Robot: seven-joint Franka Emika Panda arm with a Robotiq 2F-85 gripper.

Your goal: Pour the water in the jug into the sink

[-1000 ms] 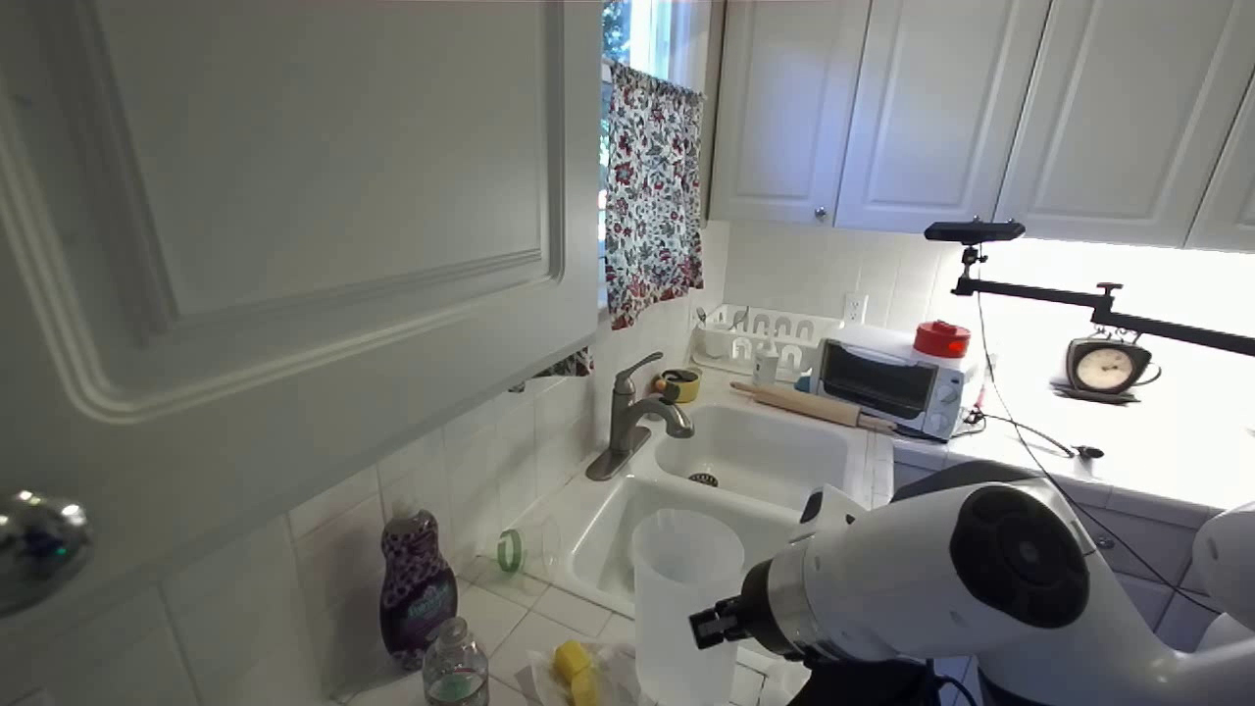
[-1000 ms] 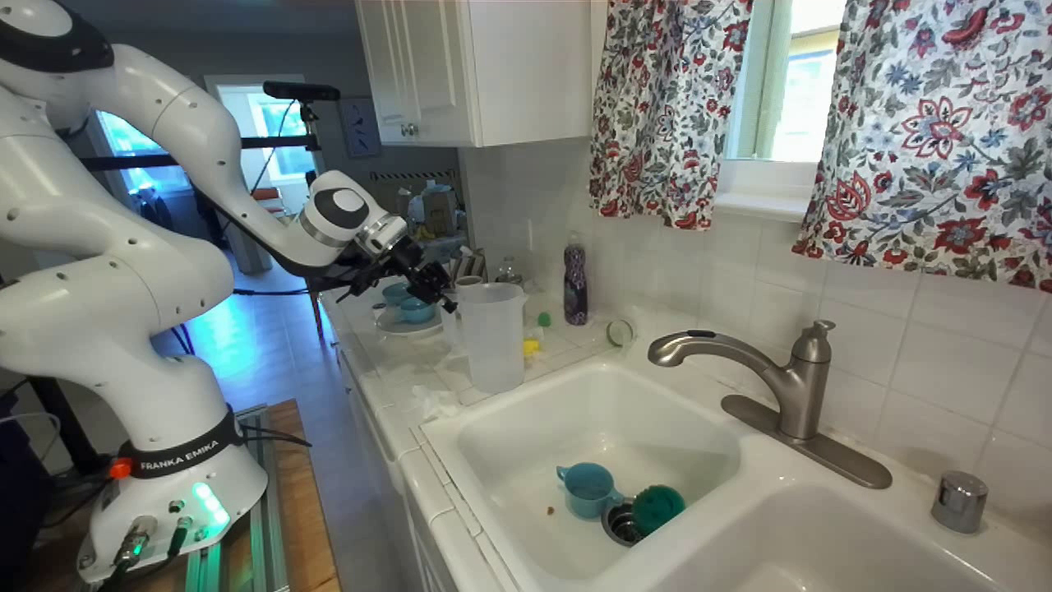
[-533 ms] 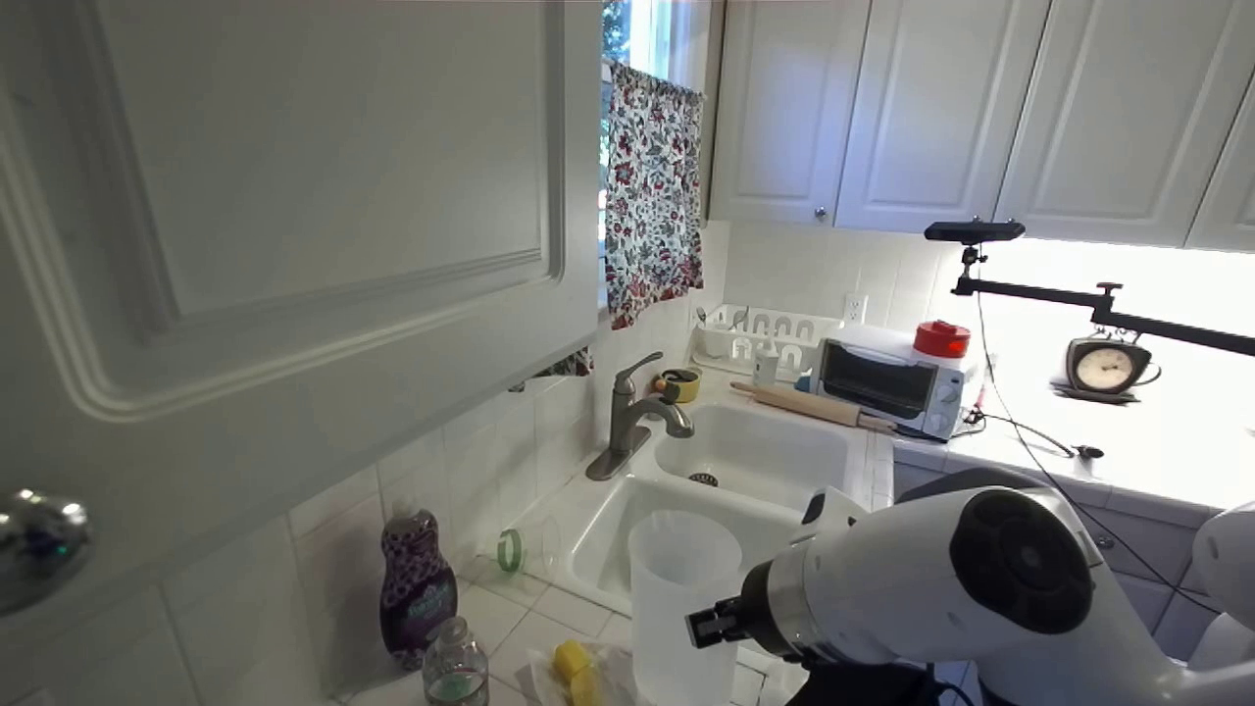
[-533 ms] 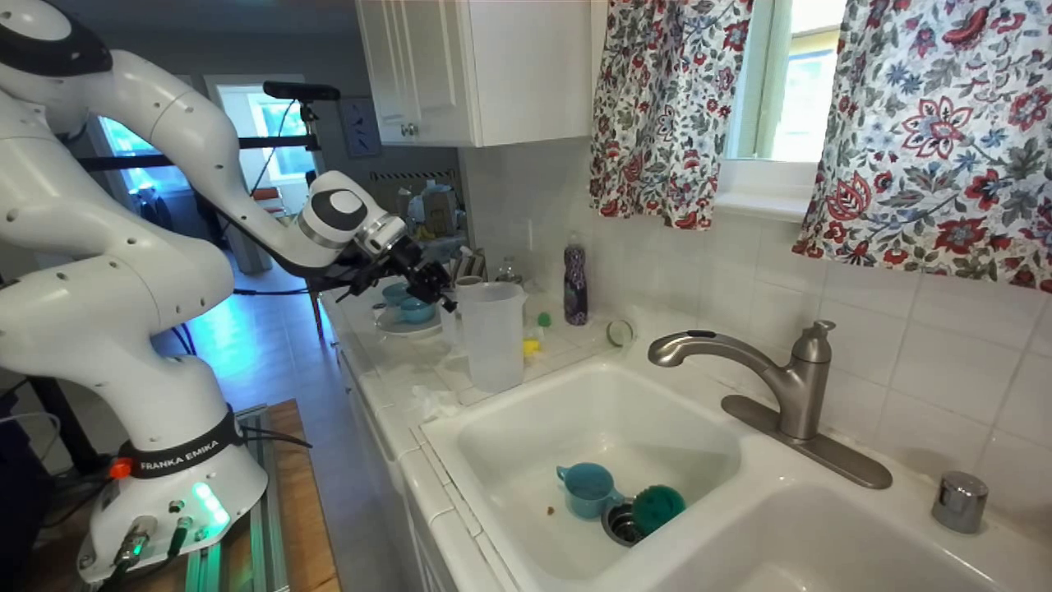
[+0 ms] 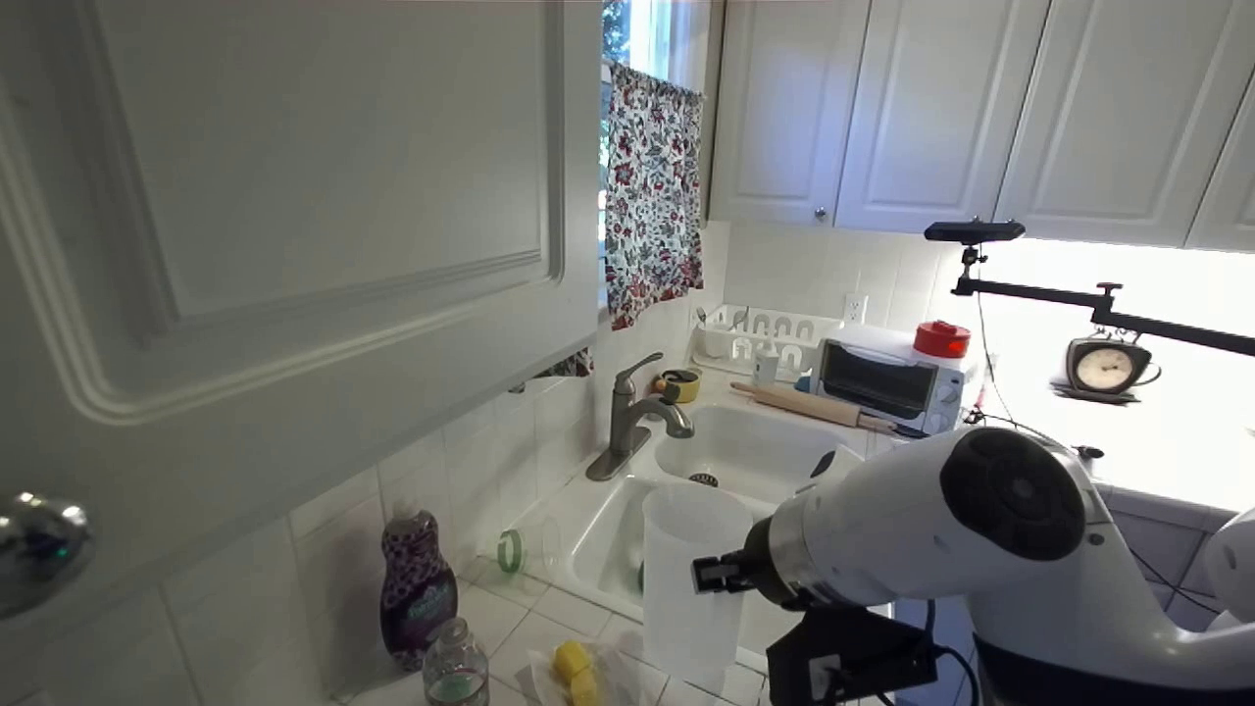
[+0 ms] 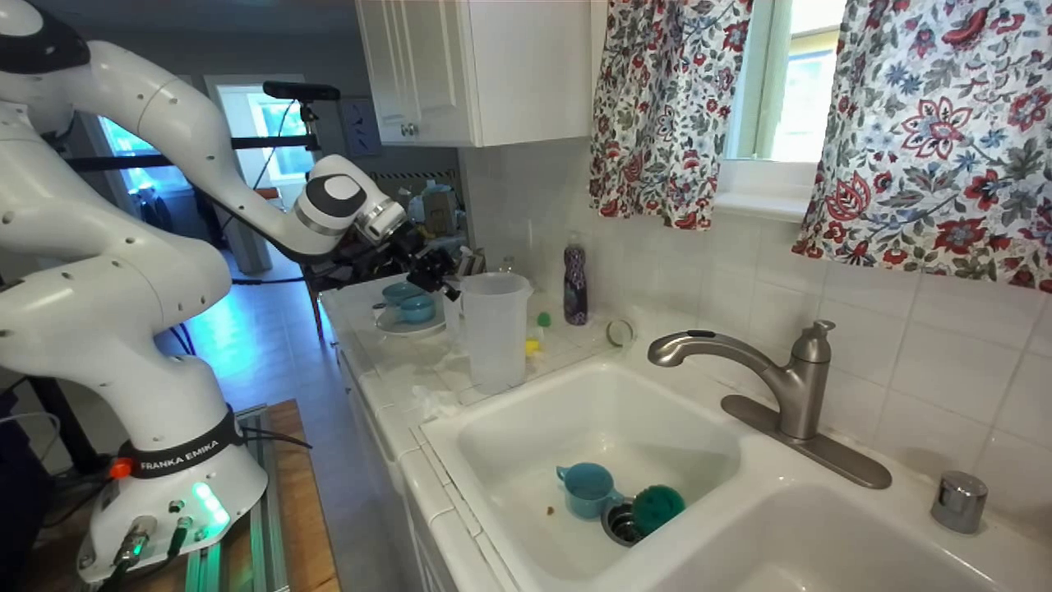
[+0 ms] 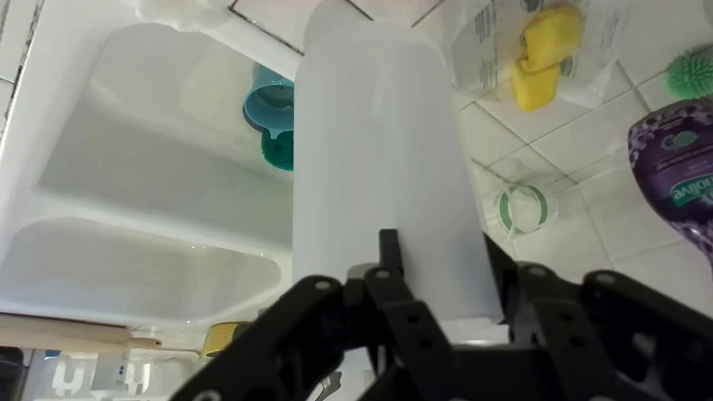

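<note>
Gripper (image 7: 443, 248) clamped on milky translucent jug (image 5: 677, 618), roughly upright by edge of counter (image 5: 564, 610) bordering white sink (image 6: 608, 427); base seems just off surface, hard to judge. Grasp done; by this pose, carrying over sink and tipping remain.

Window (image 6: 805, 107): bright daylight | far counter (image 5: 1191, 436): overexposed | near cabinet door (image 5: 343, 196): shaded | floor (image 6: 234, 345): blue glare

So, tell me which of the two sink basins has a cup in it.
The basin nearer the jug: the cup sits there beside a scrubber. The other basin is the farther one, alongside the rolling pin.
</note>
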